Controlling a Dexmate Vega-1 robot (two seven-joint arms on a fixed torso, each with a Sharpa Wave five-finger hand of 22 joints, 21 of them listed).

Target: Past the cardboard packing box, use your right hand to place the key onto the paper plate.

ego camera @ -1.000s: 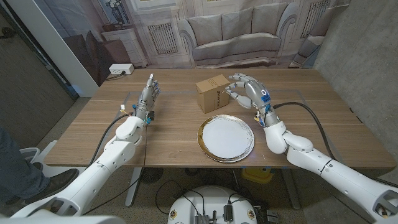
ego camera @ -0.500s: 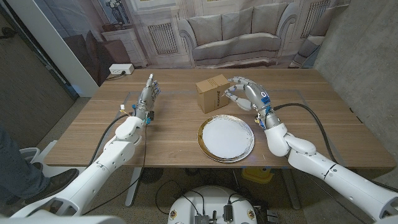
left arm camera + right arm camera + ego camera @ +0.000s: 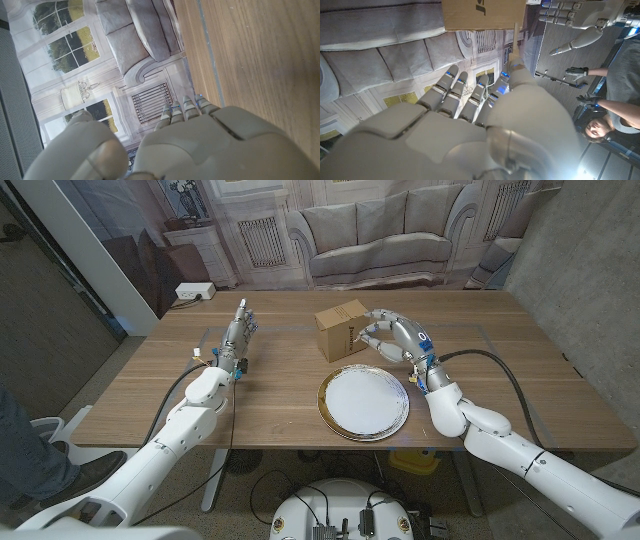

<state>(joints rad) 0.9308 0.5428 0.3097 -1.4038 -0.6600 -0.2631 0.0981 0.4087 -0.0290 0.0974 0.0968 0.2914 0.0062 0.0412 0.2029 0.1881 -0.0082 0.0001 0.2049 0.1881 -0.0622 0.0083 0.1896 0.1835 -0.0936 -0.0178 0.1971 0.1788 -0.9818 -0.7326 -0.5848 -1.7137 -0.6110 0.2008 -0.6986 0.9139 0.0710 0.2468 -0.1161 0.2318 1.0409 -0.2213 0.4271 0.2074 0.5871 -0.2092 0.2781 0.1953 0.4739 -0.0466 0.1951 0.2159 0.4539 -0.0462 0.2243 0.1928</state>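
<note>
The cardboard packing box stands at the middle of the table, just beyond the gold-rimmed paper plate. My right hand hovers right beside the box's right side, above the plate's far edge, with its fingers curled toward the box. I see no key; whether the curled fingers hold anything is hidden. In the right wrist view the fingers of the right hand point toward the box. My left hand stands on its edge at the table's left, fingers straight and holding nothing; its back shows over the wood.
The wooden table runs wide to the right of the plate and between the two arms. A white socket box sits on the table's far left corner. A person shows at the edge of the right wrist view.
My right hand has dipped toward the plate's far edge and its fingers stay curled beside the box. Left hand, box and plate stay put.
</note>
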